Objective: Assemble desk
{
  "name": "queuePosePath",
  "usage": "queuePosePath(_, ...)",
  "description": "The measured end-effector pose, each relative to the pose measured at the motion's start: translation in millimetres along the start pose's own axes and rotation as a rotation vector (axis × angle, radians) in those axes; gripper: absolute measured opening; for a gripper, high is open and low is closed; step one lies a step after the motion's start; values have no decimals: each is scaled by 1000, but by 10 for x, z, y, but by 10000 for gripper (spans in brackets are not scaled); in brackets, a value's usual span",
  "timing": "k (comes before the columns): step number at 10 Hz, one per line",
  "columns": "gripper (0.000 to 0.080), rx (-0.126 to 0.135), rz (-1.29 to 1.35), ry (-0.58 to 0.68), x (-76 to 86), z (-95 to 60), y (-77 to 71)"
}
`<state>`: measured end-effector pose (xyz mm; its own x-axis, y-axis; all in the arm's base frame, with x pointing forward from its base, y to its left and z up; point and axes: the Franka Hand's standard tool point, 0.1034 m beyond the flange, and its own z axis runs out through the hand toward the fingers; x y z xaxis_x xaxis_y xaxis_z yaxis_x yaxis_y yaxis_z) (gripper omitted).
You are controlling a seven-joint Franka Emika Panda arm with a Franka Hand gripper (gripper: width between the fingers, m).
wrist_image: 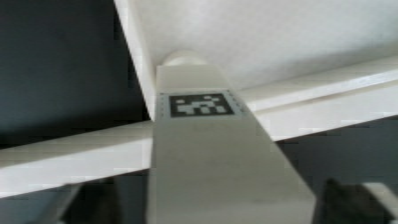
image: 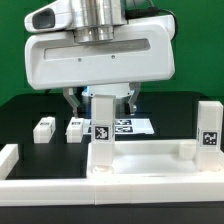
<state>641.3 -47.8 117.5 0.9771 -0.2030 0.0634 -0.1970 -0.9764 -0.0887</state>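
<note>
The white desk top (image: 150,158), a wide tray with a raised rim, lies near the front. One block leg (image: 103,132) stands upright on its corner on the exterior view's left, and another leg (image: 208,126) stands at its right end. My gripper (image: 102,104) hangs over the left leg, open, with one finger on each side and a gap to each. In the wrist view the leg (wrist_image: 206,150) and its tag fill the middle between my gripper's (wrist_image: 214,206) dark fingers (wrist_image: 64,206). The desk top's rim (wrist_image: 329,92) runs behind it.
Two loose legs (image: 43,128) (image: 75,127) lie on the black table behind the tray, on the exterior view's left. The marker board (image: 128,127) lies behind the standing leg. White border rails run along the front (image: 110,195) and the left (image: 8,158).
</note>
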Motion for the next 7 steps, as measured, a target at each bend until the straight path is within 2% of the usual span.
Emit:
queuePosePath(1,380,1,12,-1,-2,4,-2)
queuePosePath(2,380,-4,95,0,1,3,24)
queuePosePath(3,296,-3,157,0,1,7,37)
queuePosePath(5,296,-5,272,1,5,6,56)
queuePosePath(7,296,3,644,27,15,17,105)
